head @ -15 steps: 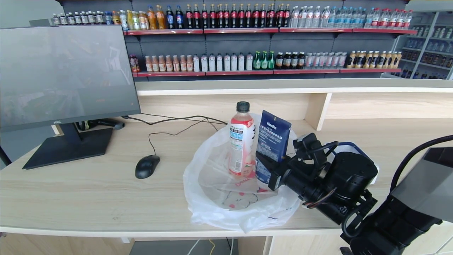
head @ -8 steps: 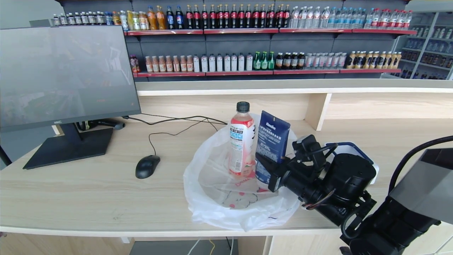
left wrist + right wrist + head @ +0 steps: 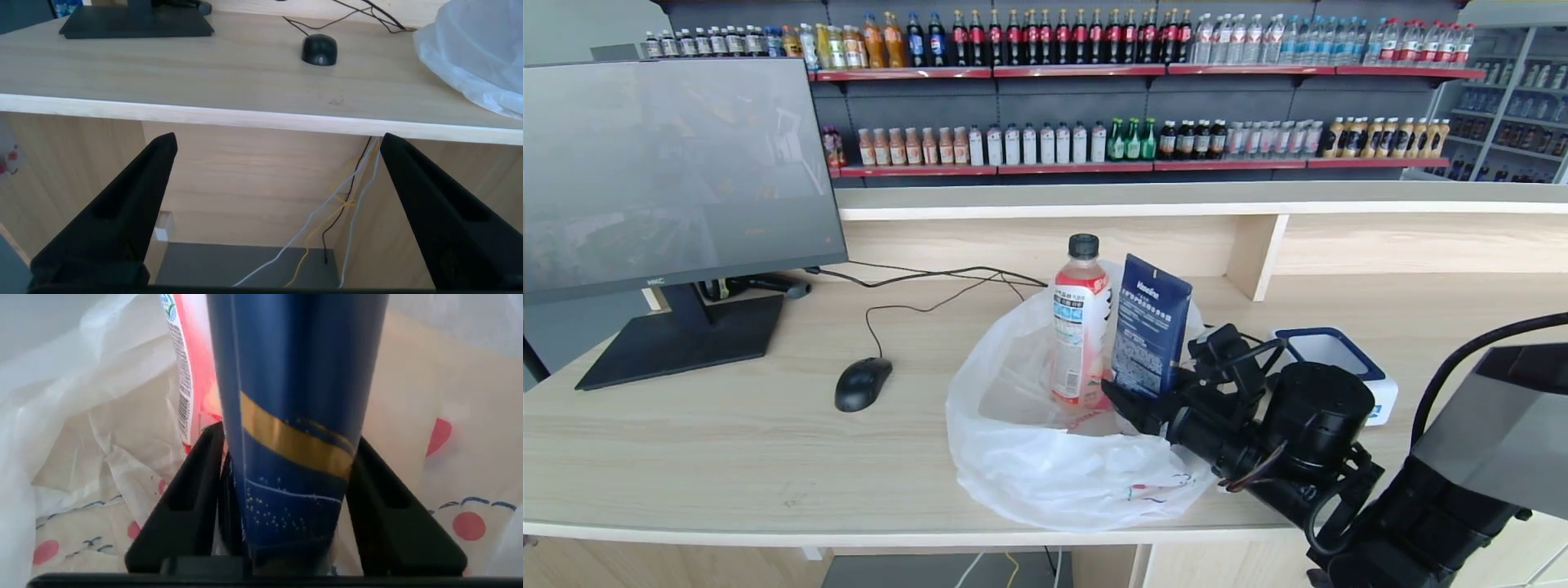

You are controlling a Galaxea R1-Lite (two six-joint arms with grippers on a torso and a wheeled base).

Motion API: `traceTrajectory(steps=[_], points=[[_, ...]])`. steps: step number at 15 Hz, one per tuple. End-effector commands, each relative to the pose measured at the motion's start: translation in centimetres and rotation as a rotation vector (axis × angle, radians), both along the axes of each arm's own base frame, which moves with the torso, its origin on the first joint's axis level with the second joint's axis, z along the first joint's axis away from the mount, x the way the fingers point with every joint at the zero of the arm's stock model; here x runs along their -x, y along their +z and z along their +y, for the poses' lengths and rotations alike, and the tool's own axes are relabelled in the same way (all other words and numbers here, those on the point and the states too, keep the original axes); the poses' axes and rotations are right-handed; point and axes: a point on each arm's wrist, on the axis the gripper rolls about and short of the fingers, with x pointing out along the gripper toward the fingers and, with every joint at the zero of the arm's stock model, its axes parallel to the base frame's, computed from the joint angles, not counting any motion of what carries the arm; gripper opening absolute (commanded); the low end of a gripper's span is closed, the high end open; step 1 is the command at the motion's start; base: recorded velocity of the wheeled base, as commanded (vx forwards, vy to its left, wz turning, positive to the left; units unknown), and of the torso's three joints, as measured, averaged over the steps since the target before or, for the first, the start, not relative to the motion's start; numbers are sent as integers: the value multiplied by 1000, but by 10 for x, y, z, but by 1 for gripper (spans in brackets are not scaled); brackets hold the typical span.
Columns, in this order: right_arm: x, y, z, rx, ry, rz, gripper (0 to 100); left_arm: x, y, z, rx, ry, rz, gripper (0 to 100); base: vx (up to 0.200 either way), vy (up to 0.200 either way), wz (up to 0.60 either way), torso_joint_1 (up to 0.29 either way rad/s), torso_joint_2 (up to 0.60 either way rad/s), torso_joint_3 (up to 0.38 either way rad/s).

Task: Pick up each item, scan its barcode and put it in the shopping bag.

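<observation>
The left gripper [image 3: 278, 143] hung in front of the table [image 3: 727, 441] edge, its fingers wide apart and empty. In the white shopping bag [image 3: 1029, 474] stood a pink bottle [image 3: 1081, 327]. Just right of it, the right gripper [image 3: 1141, 398] was opening its fingers around the upright blue pouch [image 3: 1152, 327], low in the bag.

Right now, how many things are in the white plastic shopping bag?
2. A pink drink bottle with a black cap stands upright in the white plastic shopping bag; a dark blue pouch stands beside it, between the opening fingers of the right gripper. Folds might hide more.
</observation>
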Motion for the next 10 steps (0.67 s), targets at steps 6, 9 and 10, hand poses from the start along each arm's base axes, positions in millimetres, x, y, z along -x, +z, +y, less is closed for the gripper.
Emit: traceTrajectory(steps=[6,9,10], points=[[4,14,-2,-31,2,-43,100,0,0,0,0,0,0,100,0,0,0,0,0,0],[9,27,-5,-52,2,-76,100,0,0,0,0,0,0,100,0,0,0,0,0,0],[11,32,-7,-61,2,-90,100,0,0,0,0,2,-1,100,0,0,0,0,0,0]])
